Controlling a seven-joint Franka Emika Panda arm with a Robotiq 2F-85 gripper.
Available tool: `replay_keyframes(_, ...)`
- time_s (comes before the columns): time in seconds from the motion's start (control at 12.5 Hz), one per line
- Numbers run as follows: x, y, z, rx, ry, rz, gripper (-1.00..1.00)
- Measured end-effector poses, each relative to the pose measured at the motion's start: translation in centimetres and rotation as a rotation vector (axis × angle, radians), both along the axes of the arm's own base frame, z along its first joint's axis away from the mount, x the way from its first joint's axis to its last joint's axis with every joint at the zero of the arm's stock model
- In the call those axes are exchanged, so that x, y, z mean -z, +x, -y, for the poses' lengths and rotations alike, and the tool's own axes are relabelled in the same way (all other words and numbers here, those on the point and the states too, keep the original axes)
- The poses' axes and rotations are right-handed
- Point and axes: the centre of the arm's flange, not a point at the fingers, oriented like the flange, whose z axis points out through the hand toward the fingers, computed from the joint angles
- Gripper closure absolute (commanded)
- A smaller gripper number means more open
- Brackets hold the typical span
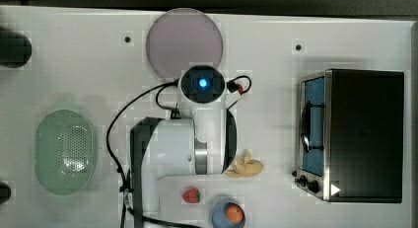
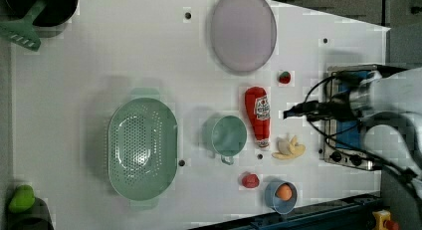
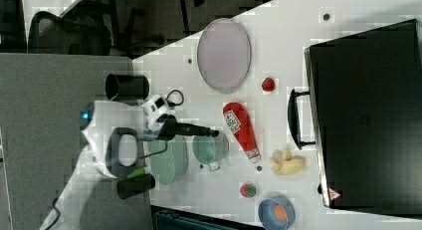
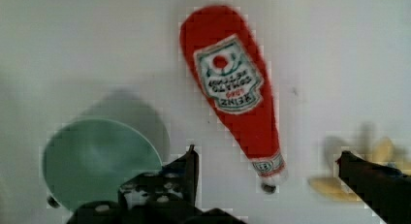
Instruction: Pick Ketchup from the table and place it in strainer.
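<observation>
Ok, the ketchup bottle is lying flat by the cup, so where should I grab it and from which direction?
Come straight down from above with the open gripper and close across the ketchup bottle at its labelled middle. It lies flat on the table, so its two long sides are free there. The cup and the banana both sit near the thin cap end, so stay away from that end.

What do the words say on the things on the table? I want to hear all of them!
"HEINZ": brand on the ketchup bottle's white label, seen upside down in the wrist view.
"TOMATO KETCHUP": the lines above it on that label, blurred, so only likely.
Neck band by the cap: too small to read.
Toaster oven: a white triangle mark, no readable words.
</observation>
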Motion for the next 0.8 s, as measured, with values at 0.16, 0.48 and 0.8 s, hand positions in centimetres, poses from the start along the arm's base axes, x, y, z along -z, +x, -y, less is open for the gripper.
replay_keyframes(0.16, 2.5, -0.5, 0.1, -0.122, 0.031, 0.036, -1.00)
replay_keyframes(0.48, 5.0, 0.3, 0.0, -0.226, 0.054, 0.145, -1.00)
replay_keyframes(0.8, 9.0, 0.4, -0.4, -0.254, 0.070, 0.174, -1.00)
